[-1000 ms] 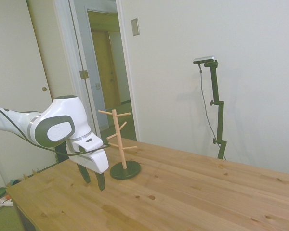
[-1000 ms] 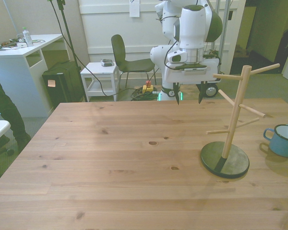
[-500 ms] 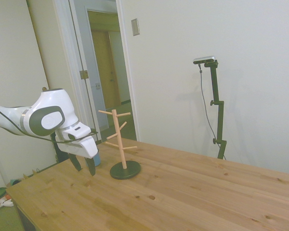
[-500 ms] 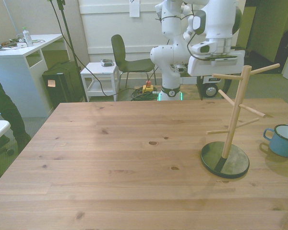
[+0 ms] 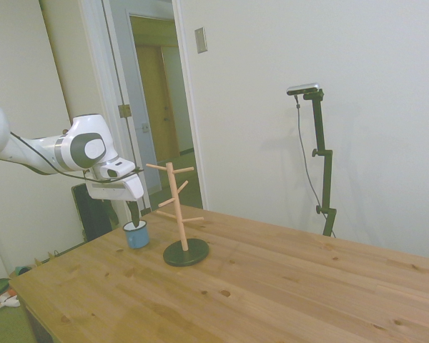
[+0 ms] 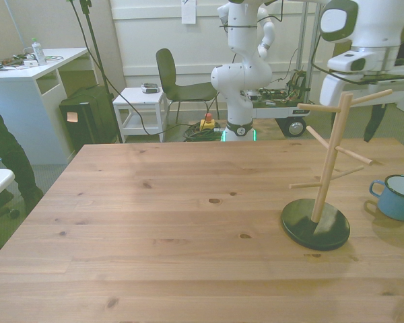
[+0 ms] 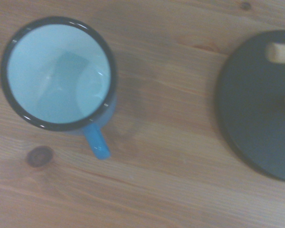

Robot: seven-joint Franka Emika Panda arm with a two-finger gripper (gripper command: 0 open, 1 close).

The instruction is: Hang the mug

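The mug [image 6: 398, 197] is light blue with a dark rim and stands upright on the table at the front view's right, past the wooden peg stand [image 6: 330, 161]. In the side view the mug [image 5: 136, 234] sits left of the stand [image 5: 177, 207]. My gripper [image 5: 127, 218] hangs just above the mug, open and holding nothing. In the front view the gripper [image 6: 389, 138] is behind and above the mug, with one dark finger showing. The wrist view looks straight down into the mug [image 7: 57, 71], with its handle [image 7: 97, 145] sticking out to one side.
The stand's round dark base [image 6: 315, 225] rests on the wooden table [image 6: 188, 222], and several pegs angle out from its post. A person's dark trouser leg is at the front view's left edge. A chair and a desk stand behind the table.
The arm has swung from the table's middle toward the front view's right, passing behind the stand to a spot above the mug. The mug and stand have stayed put.
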